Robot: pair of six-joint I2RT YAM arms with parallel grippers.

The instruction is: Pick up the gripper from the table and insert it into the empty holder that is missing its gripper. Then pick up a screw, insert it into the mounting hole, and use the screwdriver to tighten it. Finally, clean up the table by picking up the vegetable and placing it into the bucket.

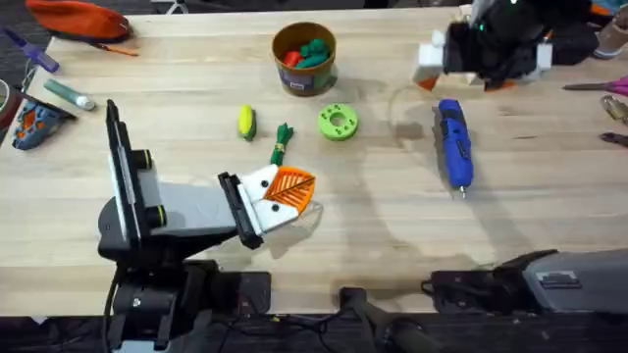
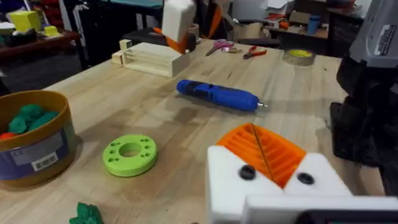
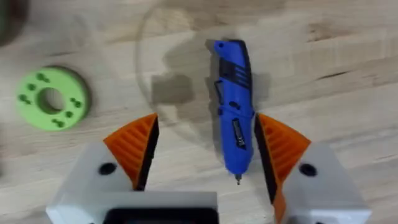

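Observation:
The blue screwdriver (image 1: 454,142) (image 2: 217,96) lies on the table (image 1: 392,226) at right, bit toward the front. My right gripper (image 1: 463,74) (image 3: 208,121) hovers open above it; the screwdriver (image 3: 234,106) shows between its orange pads, closer to one pad. My left gripper (image 1: 289,186) (image 2: 264,149) is shut and holds nothing, just in front of a green, leafy vegetable (image 1: 283,144). A yellow corn (image 1: 246,122) lies beside it. The tan bucket (image 1: 305,57) (image 2: 37,143) at the back holds toy vegetables. The loose gripper, the holder and the screw are out of view.
A green disc with holes (image 1: 338,122) (image 2: 129,154) (image 3: 51,98) lies between the vegetables and the screwdriver. A wooden rack (image 2: 152,59) stands under the right arm. An orange pouch (image 1: 78,18), a marker (image 1: 69,93) and scissors (image 1: 599,88) sit along the edges.

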